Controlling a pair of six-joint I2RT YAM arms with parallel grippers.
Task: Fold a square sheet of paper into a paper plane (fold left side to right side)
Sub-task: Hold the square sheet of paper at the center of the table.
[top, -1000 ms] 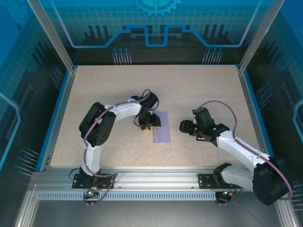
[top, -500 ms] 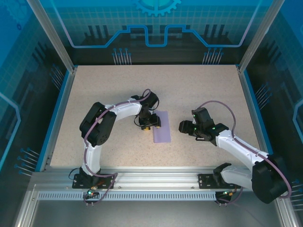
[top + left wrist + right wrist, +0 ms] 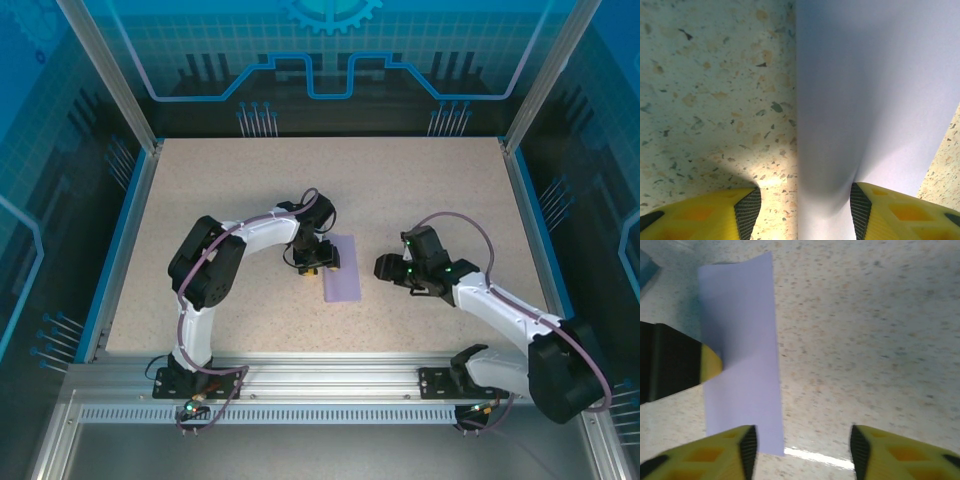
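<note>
From above, the paper (image 3: pixel 343 272) lies on the table (image 3: pixel 420 190) as a narrow strip, already doubled left over right. The left pincer (image 3: pixel 316 262) is on its left long edge. The right pincer (image 3: pixel 383 268) hangs off the strip's right side, apart from it.

At the left wrist, the left pincer (image 3: pixel 805 207) is spread wide and grips nothing. The fold line runs straight ahead between its fingers (image 3: pixel 747 212), and the paper (image 3: pixel 875 90) reaches under the right-hand finger. The shading along the fold suggests it is rounded, not yet sharp. The step looks to be creasing, so press low and run along the fold, keeping the free edges matched.

At the right wrist, the right pincer (image 3: pixel 802 445) is also wide open and empty. The paper (image 3: pixel 742 385) sits ahead and left of it, one corner just beside its left finger. A yellow tip (image 3: pixel 710 365) of the other arm touches the strip's far edge. This arm could pin the free edges so that the strip does not slide.
</note>
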